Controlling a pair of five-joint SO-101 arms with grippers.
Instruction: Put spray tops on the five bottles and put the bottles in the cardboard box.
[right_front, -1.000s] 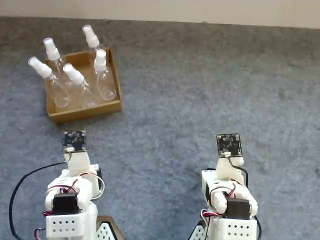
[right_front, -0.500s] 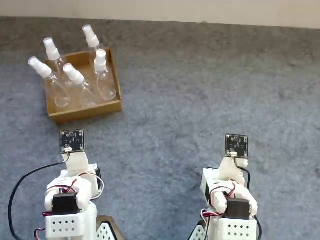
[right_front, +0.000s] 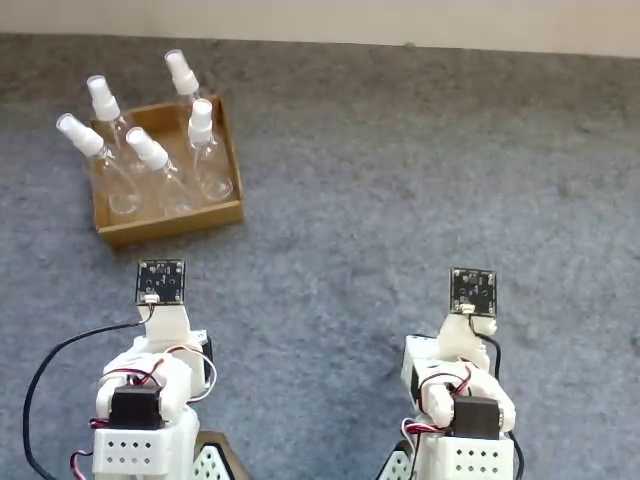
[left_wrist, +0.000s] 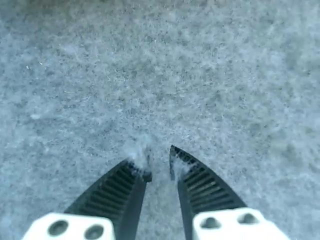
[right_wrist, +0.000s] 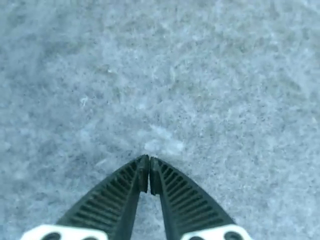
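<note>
Grey bench: capped bottles lean in box at ten o'clock; left pincer shut, right pincer clenched; your stray sweep could topple them.

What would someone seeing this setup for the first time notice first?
The cardboard box at the far left of the grey table draws the eye, with five clear bottles standing in it, each wearing a white spray top. At the near edge both arms sit folded back; the left gripper has its fingers closed, the right gripper has them closed too, holding nothing.
</note>
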